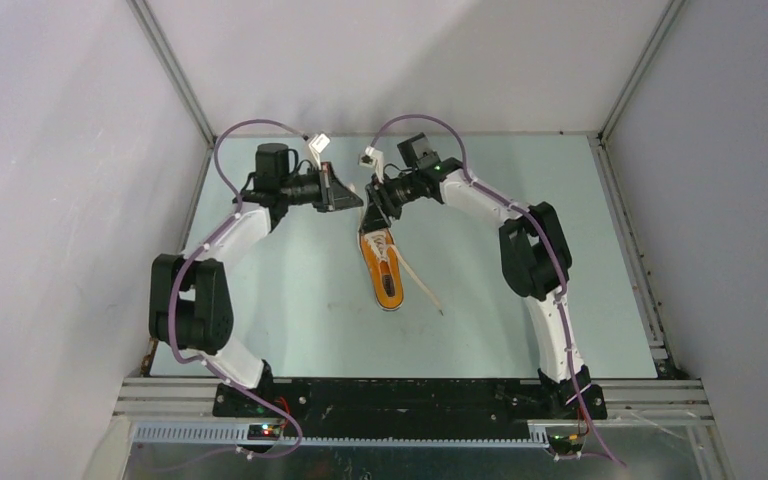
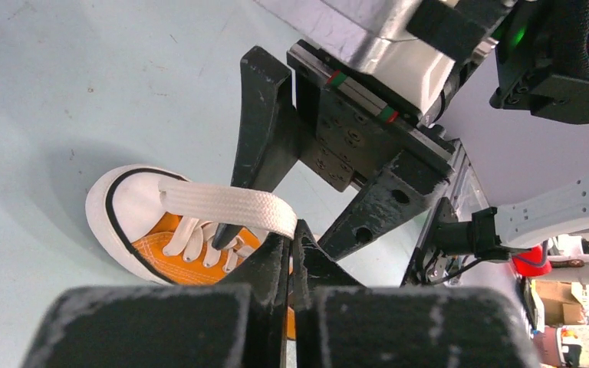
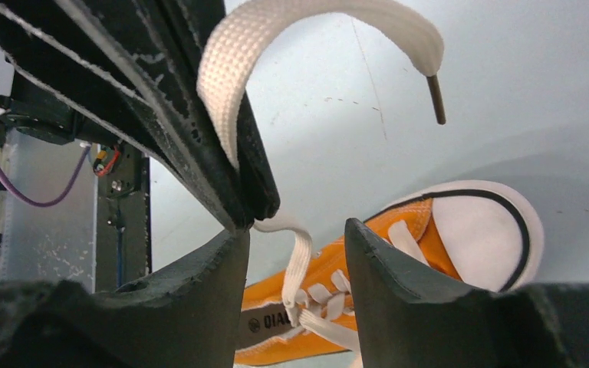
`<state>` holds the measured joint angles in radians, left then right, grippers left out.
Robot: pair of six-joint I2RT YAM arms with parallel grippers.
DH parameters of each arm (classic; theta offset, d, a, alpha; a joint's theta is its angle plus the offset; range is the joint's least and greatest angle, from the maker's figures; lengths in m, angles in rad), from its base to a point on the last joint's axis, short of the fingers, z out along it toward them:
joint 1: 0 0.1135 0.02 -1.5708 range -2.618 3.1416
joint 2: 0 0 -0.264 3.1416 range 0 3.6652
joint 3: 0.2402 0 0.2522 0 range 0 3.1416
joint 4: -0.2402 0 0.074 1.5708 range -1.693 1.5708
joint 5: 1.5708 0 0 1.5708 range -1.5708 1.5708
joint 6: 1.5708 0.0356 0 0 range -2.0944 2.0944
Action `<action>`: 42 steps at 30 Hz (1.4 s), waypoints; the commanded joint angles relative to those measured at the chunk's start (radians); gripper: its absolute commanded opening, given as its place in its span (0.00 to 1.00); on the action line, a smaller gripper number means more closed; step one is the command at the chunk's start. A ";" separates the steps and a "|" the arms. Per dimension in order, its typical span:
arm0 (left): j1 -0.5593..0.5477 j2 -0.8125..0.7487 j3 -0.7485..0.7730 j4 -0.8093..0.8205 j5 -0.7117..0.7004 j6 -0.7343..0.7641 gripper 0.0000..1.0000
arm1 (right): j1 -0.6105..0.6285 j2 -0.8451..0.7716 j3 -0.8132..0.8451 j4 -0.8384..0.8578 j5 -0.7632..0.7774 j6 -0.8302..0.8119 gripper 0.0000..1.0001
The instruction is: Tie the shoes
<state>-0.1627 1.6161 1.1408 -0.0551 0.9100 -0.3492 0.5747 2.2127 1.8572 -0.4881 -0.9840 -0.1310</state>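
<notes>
Orange canvas low-top sneaker [image 1: 383, 268] with a white rubber toe cap lies on its sole near the centre of the top view, on the pale blue-green counter [image 1: 280, 300], just below where my two wrists meet. My left fingers [image 2: 272, 264] are clamped shut on a flat white lace [image 2: 222, 205] that arcs up from the eyelets, its brown tip hanging free at the upper right of the right wrist view. My right fingers [image 3: 383, 268] stand apart, gripping nothing, straddling the strand just under that pinch, while another loose lace end [image 1: 422, 288] trails across the counter toward the lower right.
</notes>
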 commanded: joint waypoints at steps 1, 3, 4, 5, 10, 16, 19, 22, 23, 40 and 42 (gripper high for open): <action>0.014 -0.063 -0.012 -0.043 0.018 0.052 0.00 | 0.012 -0.002 -0.010 0.084 -0.003 0.084 0.50; 0.019 -0.073 -0.023 -0.053 0.018 0.063 0.00 | 0.015 0.001 -0.013 0.087 -0.001 0.082 0.45; 0.022 -0.077 -0.027 -0.057 0.019 0.066 0.00 | 0.016 0.002 -0.015 0.088 -0.001 0.082 0.38; 0.022 -0.079 -0.033 -0.057 0.017 0.067 0.00 | 0.017 0.002 -0.016 0.090 -0.009 0.081 0.34; 0.037 -0.079 -0.039 -0.086 -0.011 0.081 0.00 | 0.014 -0.006 -0.023 0.086 -0.020 0.078 0.09; 0.045 -0.081 -0.046 -0.129 -0.072 0.121 0.02 | -0.002 -0.024 -0.039 0.079 -0.038 0.077 0.00; 0.050 -0.087 -0.040 -0.194 -0.146 0.172 0.12 | -0.009 -0.037 -0.046 0.066 -0.054 0.072 0.00; 0.065 -0.099 -0.034 -0.270 -0.297 0.256 0.31 | -0.019 -0.059 -0.059 0.060 -0.072 0.071 0.00; 0.073 -0.103 -0.036 -0.302 -0.321 0.304 0.33 | -0.025 -0.063 -0.067 0.061 -0.075 0.073 0.00; -0.126 -0.330 -0.206 -0.144 -0.289 1.006 0.51 | -0.065 -0.077 -0.108 0.166 -0.257 0.212 0.00; -0.168 -0.310 -0.203 -0.114 -0.296 1.074 0.51 | -0.071 -0.071 -0.105 0.182 -0.281 0.236 0.00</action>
<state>-0.2676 1.3006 0.9443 -0.2935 0.6132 0.5224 0.5137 2.2040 1.7489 -0.3775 -1.1801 0.0372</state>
